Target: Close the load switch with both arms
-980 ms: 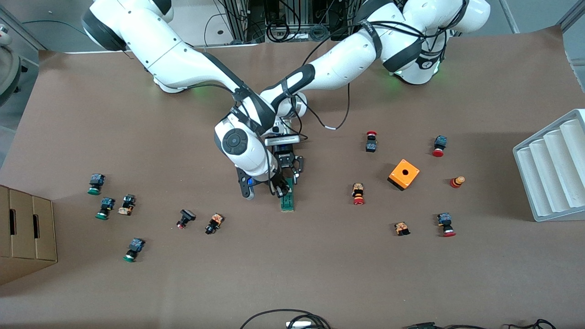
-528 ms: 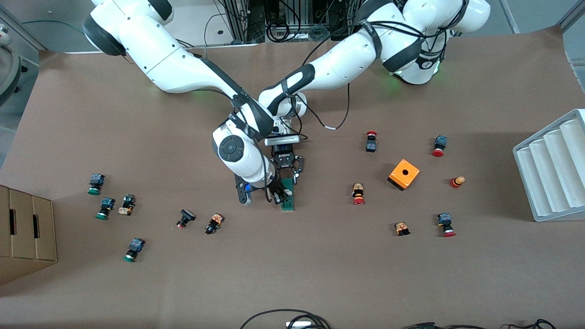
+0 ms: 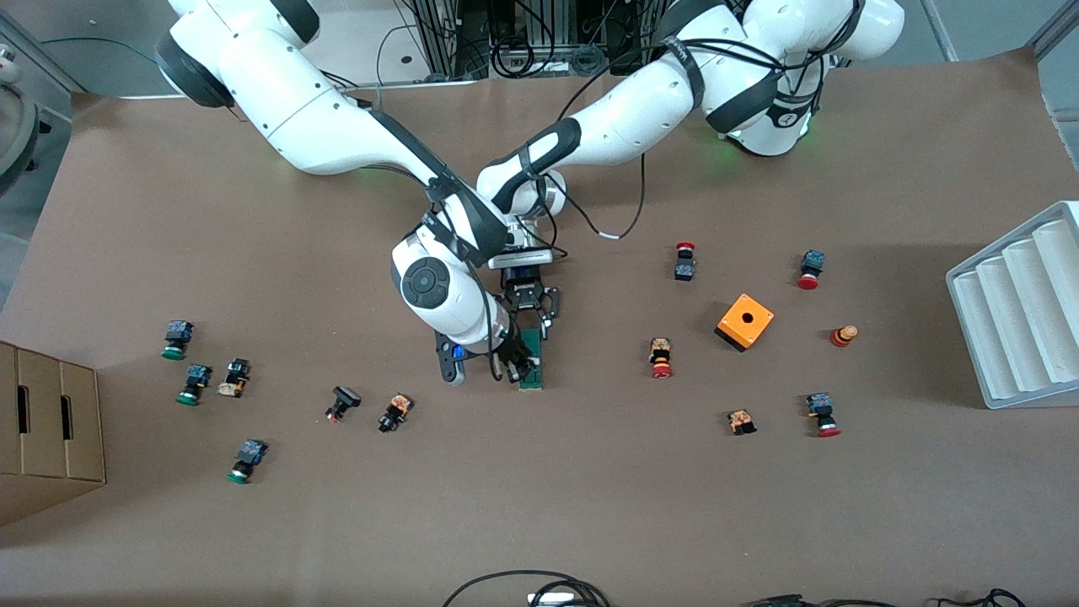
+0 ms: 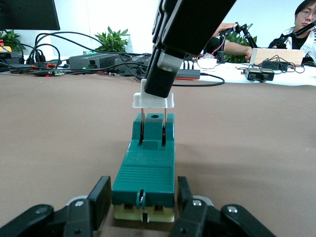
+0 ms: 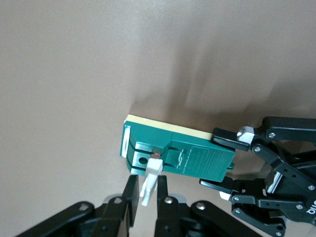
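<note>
Right gripper fingers are part open around the white tab of the load switch, tab standing up off the green body on two thin pins, seen in the left wrist view. Left gripper fingers clamp both sides of the switch's other end, pads touching the green sides. Switch lies flat on the brown paper-covered table, mid-table, under both grippers. Front view alone shows the scatter: orange box toward the left arm's end, red push buttons around it, green push buttons toward the right arm's end, a white ridged tray and a cardboard box at the table's ends. Left wrist view alone shows the room: cables, potted plants, a person at a desk. Right wrist view shows the switch's cream base strip.
</note>
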Tool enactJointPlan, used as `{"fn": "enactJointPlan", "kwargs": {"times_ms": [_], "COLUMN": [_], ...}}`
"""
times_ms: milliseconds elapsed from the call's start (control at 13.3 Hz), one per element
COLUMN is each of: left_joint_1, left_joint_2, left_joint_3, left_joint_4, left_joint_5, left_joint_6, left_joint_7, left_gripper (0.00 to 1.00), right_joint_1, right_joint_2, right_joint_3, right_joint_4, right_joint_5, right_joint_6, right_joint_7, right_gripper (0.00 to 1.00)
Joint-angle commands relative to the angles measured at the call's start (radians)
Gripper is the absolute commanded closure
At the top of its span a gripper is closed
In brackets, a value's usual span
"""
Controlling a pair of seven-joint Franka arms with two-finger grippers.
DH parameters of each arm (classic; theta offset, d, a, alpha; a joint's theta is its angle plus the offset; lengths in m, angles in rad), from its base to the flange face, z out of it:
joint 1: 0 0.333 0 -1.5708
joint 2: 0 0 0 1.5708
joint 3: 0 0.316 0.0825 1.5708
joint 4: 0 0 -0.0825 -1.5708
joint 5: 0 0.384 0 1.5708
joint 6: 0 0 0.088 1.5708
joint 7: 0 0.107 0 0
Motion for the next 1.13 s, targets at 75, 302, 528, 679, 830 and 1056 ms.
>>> {"fn": "enactJointPlan", "kwargs": {"times_ms": [75,302,528,679,830,1056], "left_joint_1": [-0.003,-0.003,-0.003,-0.003,-0.003,-0.003], "left_joint_2": [0.022,0.022,0.022,0.024,0.022,0.024], "left_joint_3": [-0.008,-0.008,-0.008,-0.008,-0.008,-0.008], "left_joint_4": [0.025,0.026,0.025,0.025,0.025,0.025], "left_joint_5": [0.001,0.001,0.001,0.001,0.001,0.001], "left_joint_6": [-0.011,-0.011,-0.011,-0.011,-0.011,-0.011], "left_joint_7": [0.013,0.013,0.013,0.013,0.013,0.012], "left_gripper": [0.38,0.38,0.38,0.38,0.39,0.41], "right_joint_1": [0.005,0.007,0.007,0.007,0.008,0.008], "right_joint_2": [0.037,0.051,0.069,0.086,0.099,0.108], "right_joint_3": [0.0,0.0,0.0,0.0,0.0,0.0], "right_joint_4": [0.065,0.082,0.106,0.126,0.142,0.152], "right_joint_5": [0.017,0.017,0.017,0.017,0.017,0.016], "right_joint_6": [-0.002,-0.002,-0.004,-0.004,-0.004,-0.004], "right_joint_7": [0.001,0.001,0.003,0.004,0.004,0.003], "right_gripper": [0.82,0.82,0.82,0.82,0.82,0.82]}}
